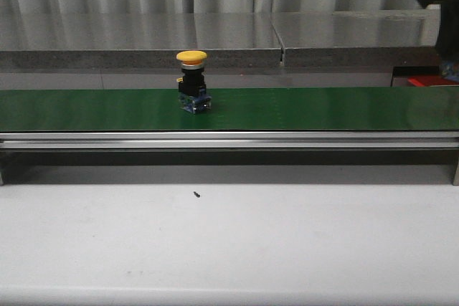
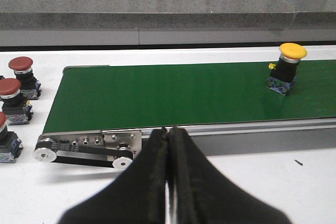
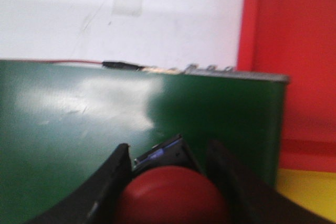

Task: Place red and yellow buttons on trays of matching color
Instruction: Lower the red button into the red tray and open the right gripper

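button (image 1: 192, 80) on belt (image 1: 323, 109), left of centre | three buttons (image 2: 16, 85) beside belt's end

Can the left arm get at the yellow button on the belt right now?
Probably yes. The yellow button stands alone and upright on the green belt, with nothing around it. The left gripper is empty, but its jaws are shut and would need opening first.

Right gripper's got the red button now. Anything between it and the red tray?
Nothing visible. The right gripper holds the red button over the green belt, and the red tray lies just past the belt's end.
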Controlling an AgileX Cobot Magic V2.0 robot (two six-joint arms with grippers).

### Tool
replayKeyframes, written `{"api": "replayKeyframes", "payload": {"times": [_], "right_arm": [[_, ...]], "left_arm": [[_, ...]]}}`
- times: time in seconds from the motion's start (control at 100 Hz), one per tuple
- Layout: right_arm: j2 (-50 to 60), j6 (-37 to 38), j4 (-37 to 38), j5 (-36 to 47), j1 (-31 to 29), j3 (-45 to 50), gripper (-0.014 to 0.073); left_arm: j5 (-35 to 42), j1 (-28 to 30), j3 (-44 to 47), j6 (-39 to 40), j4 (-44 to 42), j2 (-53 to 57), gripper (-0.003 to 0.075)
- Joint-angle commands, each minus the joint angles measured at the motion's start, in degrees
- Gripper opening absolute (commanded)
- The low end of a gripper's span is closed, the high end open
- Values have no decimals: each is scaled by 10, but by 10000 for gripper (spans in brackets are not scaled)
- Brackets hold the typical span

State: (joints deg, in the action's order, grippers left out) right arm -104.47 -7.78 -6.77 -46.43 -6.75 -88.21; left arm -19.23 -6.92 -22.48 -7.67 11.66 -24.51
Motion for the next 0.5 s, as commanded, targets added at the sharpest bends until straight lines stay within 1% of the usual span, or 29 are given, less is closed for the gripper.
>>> {"api": "replayKeyframes", "payload": {"times": [0.0, 0.11, 0.26, 0.38, 0.49], "right_arm": [[23, -2, 3, 15, -35, -49, 141], [-7, -5, 3, 14, -84, -94, 141], [-62, -12, 3, -10, -128, -147, 141], [-110, -18, 2, -14, -146, -186, 141], [-145, -19, 1, -14, -149, -215, 141]], "left_arm": [[47, -4, -16, 1, 7, -2, -19], [47, -4, -16, 1, 7, -2, -19], [47, -4, -16, 1, 7, -2, -19], [47, -4, -16, 1, 7, -2, -19], [47, -4, -16, 1, 7, -2, -19]]}}
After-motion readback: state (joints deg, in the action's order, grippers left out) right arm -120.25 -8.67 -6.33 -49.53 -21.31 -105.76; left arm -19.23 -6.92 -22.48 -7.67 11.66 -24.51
